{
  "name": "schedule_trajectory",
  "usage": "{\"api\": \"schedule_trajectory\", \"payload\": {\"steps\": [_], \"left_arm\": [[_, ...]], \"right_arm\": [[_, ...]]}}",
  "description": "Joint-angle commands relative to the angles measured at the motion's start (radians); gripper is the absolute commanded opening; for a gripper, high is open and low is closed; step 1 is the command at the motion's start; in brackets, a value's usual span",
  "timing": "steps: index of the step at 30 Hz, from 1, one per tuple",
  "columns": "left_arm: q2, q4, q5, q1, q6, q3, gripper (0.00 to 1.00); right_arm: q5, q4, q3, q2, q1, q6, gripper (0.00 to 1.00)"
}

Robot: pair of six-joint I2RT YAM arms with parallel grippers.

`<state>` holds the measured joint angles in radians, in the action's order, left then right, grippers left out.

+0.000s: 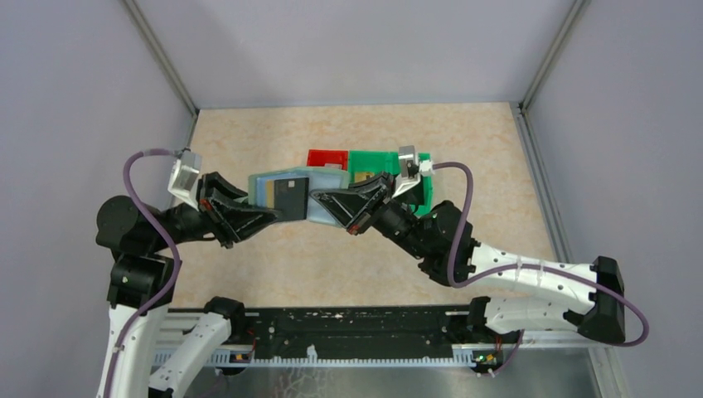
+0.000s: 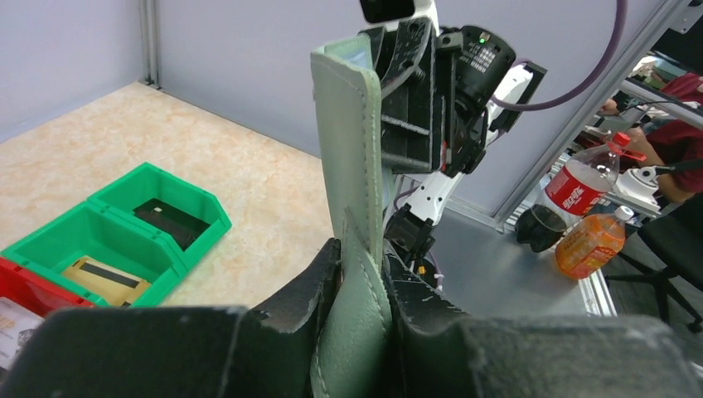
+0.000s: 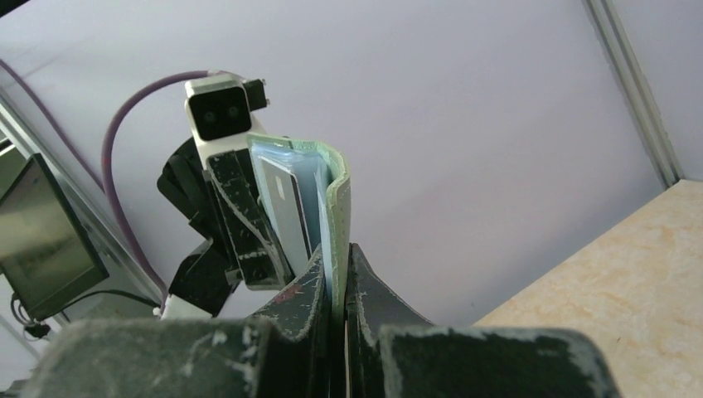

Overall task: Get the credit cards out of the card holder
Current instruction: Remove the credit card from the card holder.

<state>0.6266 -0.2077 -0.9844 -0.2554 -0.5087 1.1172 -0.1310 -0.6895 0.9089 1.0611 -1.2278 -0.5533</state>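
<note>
Partly emptied: cards in the bins, more left in the holder

The card holder (image 1: 262, 184) is held up off the tabletop (image 1: 265, 265), stretched open between the two arms just in front of the bins. The right gripper (image 1: 319, 199) is clamped shut on one edge of it. The left gripper (image 1: 272, 214) has its fingers pressed against both faces of the opposite flap, so it reads as closed on the holder too.

Some of the job looks done. In the left wrist view the two green bins (image 2: 106, 203) each hold a card: a dark card (image 2: 170, 217) in the farther one and a tan card with a dark stripe (image 2: 104, 279) in the nearer. The red bin (image 2: 21, 290) has something pale in it, but it is cut off by the frame edge and I cannot tell what it is.

The holder is not empty. A dark grey card (image 1: 291, 196) shows in its pockets from above, and the right wrist view shows a silvery card (image 3: 286, 209) standing in the pale inner sleeves. At least these two are left to pull out; whether more sit behind them cannot be seen
</note>
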Motion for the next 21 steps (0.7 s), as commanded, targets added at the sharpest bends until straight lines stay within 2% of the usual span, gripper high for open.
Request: {"api": "schedule_trajectory", "payload": {"steps": [1, 4, 9, 11, 14, 17, 21], "left_arm": [[0.021, 0.042, -0.016, -0.001, -0.031, 0.045, 0.25], [0.028, 0.055, -0.027, -0.001, -0.049, 0.044, 0.18], [0.049, 0.035, -0.046, -0.001, -0.051, 0.057, 0.00], [0.060, 0.008, -0.047, -0.001, -0.041, 0.070, 0.00], [0.086, -0.083, -0.019, -0.001, 0.006, 0.098, 0.00], [0.109, -0.174, 0.028, -0.001, 0.068, 0.118, 0.00], [0.133, -0.273, 0.101, -0.001, 0.144, 0.127, 0.00]], "right_arm": [[0.030, -0.087, -0.033, -0.034, 0.005, -0.048, 0.00], [0.036, -0.119, -0.058, -0.039, 0.005, -0.071, 0.00], [0.046, -0.138, -0.078, -0.049, 0.008, -0.096, 0.02], [0.050, -0.106, -0.076, -0.068, 0.030, -0.117, 0.21], [0.048, -0.029, -0.058, -0.131, 0.084, -0.135, 0.34], [-0.004, 0.101, -0.003, -0.197, 0.111, -0.085, 0.51], [-0.043, 0.235, 0.100, -0.257, 0.111, 0.015, 0.54]]}}
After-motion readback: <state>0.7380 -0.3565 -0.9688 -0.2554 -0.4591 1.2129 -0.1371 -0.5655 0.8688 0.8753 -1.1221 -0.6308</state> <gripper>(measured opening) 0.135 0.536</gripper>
